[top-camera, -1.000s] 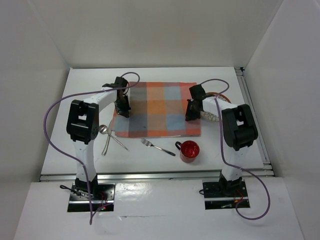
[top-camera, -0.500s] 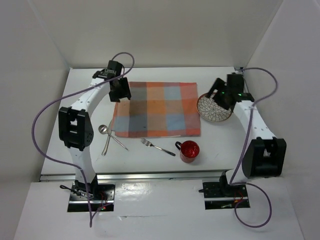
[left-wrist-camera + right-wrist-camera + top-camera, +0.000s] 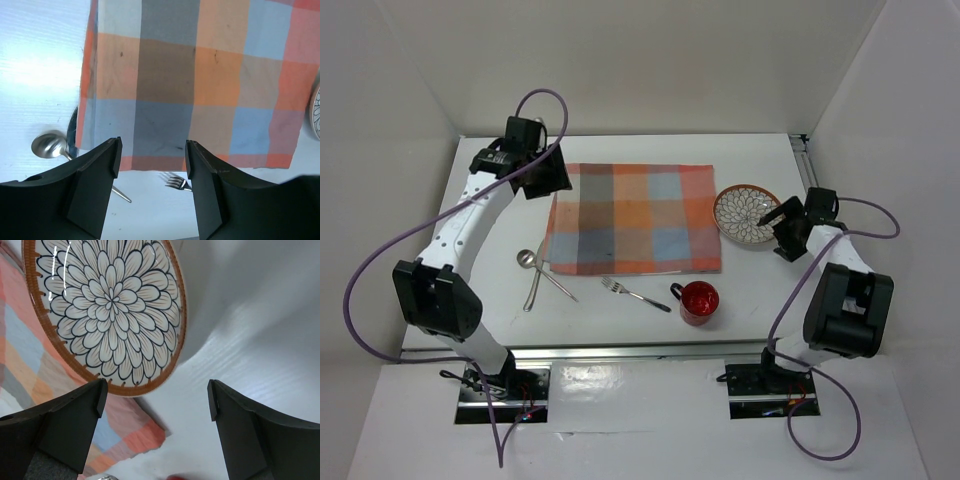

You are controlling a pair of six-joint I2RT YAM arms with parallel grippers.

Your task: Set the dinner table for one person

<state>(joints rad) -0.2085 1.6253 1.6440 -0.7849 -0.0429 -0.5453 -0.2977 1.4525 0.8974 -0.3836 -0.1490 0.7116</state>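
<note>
The dinner table (image 3: 490, 300) is a white top carrying an orange, blue and grey checked placemat (image 3: 632, 218) spread flat in its middle. A flower-patterned plate (image 3: 748, 214) lies on the table just right of the placemat. My left gripper (image 3: 552, 182) hovers open over the placemat's far left corner, nothing between its fingers (image 3: 100, 165). In the left wrist view the placemat (image 3: 200, 80) fills much of the frame. My right gripper (image 3: 782, 232) stands open just right of the plate (image 3: 107, 310), empty and clear of the rim.
A red mug (image 3: 699, 301) stands near the front, right of centre. A fork (image 3: 635, 293) lies in front of the placemat. A spoon (image 3: 527, 260) and another utensil (image 3: 548, 278) lie crossed at the front left. An aluminium rail (image 3: 825, 230) edges the right side.
Both grippers opened and let go of the placemat's side edges. The left arm drew back to the far left corner; the right arm swung out to the right of the plate.
</note>
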